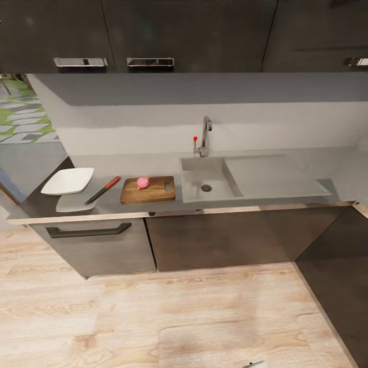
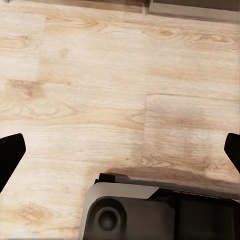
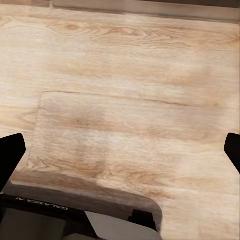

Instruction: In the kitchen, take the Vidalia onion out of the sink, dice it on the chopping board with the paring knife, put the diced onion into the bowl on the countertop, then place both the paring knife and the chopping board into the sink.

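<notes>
Head view findings: the Vidalia onion [image 1: 143,182] sits on the chopping board [image 1: 148,190], left of centre in the frame, so it is already out of the sink [image 1: 207,184]. The paring knife [image 1: 102,189] lies on the tabletop [image 1: 306,158] just left of the board, blade toward the lower left and overlapping a grey flat piece below the bowl [image 1: 68,181]. The bowl stands further left, near the tabletop's end. The sink basin looks bare apart from its drain, with the tap [image 1: 204,137] behind it.

Left wrist view: the left gripper [image 2: 120,150] hangs over the wooden floor [image 2: 100,75], its dark fingertips [image 2: 10,152] at the frame's far edges, so it is spread wide and holds nothing. Right wrist view: the right gripper [image 3: 120,150] is likewise spread wide and bare over the floor.

Handling assessment: the knife is judged light, rigid and thin, lying flat; hold should be taken across the red-orange handle at the end nearer the board, clear of the blade. The onion is judged small, firm, smooth and round, liable to roll under the blade. The board is judged stiff and heavier, best gripped by an edge near its slot hole at the frame-right end.
</notes>
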`<state>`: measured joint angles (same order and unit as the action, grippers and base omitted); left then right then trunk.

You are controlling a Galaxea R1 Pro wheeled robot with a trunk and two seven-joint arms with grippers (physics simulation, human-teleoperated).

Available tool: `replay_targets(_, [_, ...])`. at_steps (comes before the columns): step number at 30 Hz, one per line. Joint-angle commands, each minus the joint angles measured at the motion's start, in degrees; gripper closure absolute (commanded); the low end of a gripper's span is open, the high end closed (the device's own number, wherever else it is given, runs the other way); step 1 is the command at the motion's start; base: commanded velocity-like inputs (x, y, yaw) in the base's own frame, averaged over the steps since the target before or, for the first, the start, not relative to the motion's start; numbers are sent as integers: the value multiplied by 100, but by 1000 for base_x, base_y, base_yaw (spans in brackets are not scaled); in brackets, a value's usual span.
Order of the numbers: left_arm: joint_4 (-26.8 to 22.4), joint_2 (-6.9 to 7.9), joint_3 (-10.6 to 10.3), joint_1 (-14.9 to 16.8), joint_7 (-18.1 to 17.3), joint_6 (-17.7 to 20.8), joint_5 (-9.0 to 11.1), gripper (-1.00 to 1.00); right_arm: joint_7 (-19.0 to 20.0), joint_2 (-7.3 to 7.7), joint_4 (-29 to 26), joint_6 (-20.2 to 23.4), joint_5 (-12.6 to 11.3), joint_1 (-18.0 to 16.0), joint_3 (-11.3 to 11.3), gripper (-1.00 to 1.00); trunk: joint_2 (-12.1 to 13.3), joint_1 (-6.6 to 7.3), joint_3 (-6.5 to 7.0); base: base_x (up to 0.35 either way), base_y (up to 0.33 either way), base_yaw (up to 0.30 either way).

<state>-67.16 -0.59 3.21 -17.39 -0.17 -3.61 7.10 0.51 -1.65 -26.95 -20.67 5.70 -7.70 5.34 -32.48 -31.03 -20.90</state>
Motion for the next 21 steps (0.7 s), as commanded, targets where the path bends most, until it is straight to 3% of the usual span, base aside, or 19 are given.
replay_targets(1, [0,-3,4,-2,-2,-8,54,-100,2,-2,8,-16,54,-3,-14,-100,-6,-2,2,0,0,0])
replay_targets(21, [292,-3,-1,-2,-9,-18,46,-100,2,-2,47,-168,47,-3,-8,-100,-6,-2,184,0,0,0])
